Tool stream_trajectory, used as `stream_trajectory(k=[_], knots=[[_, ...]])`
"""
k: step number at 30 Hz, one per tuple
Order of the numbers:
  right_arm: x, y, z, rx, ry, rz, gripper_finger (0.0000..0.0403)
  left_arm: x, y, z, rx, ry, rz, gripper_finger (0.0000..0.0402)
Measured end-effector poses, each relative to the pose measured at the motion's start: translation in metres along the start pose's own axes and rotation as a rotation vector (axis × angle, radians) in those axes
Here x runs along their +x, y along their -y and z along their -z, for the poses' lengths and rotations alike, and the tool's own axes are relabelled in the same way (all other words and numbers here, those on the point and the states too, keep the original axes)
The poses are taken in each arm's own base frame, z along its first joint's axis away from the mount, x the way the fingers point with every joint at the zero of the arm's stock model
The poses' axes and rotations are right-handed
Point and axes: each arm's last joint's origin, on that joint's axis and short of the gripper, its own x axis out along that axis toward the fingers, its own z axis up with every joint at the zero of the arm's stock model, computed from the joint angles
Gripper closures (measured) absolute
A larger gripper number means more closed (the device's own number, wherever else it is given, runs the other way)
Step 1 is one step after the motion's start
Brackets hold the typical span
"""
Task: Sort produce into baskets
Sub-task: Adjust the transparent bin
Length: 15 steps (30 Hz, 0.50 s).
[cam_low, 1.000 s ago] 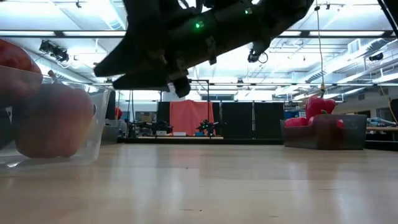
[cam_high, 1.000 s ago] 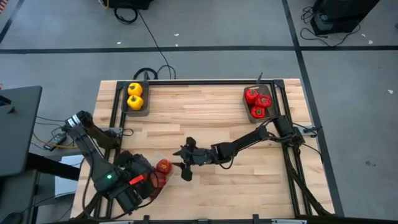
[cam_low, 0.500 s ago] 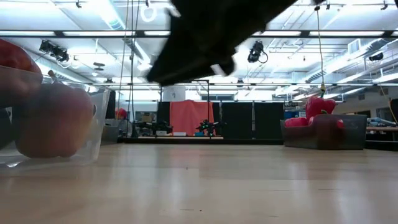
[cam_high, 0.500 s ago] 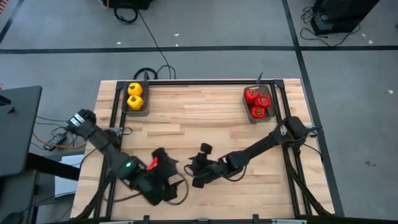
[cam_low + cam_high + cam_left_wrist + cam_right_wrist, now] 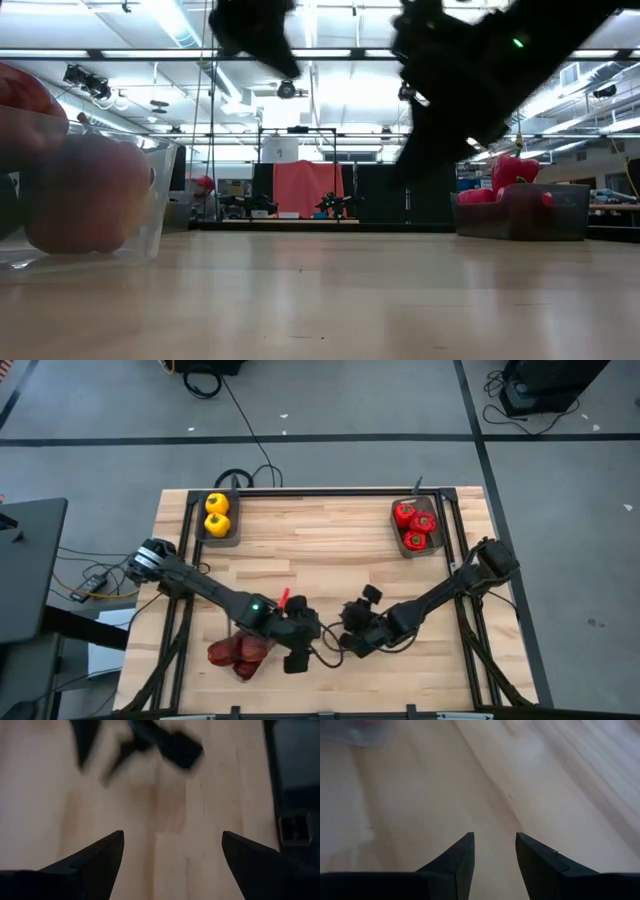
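Observation:
Several dark maroon fruits lie in the clear tray (image 5: 236, 653) near the table's near-left edge; it also shows at the left of the low view (image 5: 85, 195). Two yellow peppers (image 5: 217, 516) sit in a dark tray at the far left. Red peppers (image 5: 415, 525) fill a dark tray (image 5: 522, 210) at the far right. My left gripper (image 5: 298, 650) hangs just right of the clear tray, open and empty (image 5: 172, 850) over bare wood. My right gripper (image 5: 348, 638) is close beside it, toward the table's right, open and empty (image 5: 495, 845).
The two grippers are close together above the near middle of the wooden table (image 5: 330, 550). A corner of the clear tray shows in the right wrist view (image 5: 365, 732). A black frame (image 5: 330, 491) runs along the table's far and side edges.
My left gripper has swung from above the clear tray toward the table's right, uncovering the tray and its maroon fruits. My right gripper has drawn back toward the table's right, keeping just ahead of the left one.

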Motion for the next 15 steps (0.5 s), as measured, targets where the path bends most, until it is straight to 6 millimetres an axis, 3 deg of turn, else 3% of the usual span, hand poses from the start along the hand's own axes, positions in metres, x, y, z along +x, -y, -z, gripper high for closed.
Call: stream_trajectory(k=[9,15], knots=[[-0.015,0.026,0.036,0.165,0.015,0.009,0.0248,0.045,-0.019,0.031,-0.003,-0.337,-0.134,0.0062],[-0.021,0.029,0.039,0.191,0.028,-0.008,0.0248,0.05,-0.039,0.045,-0.09,-0.516,-0.285,0.0062]])
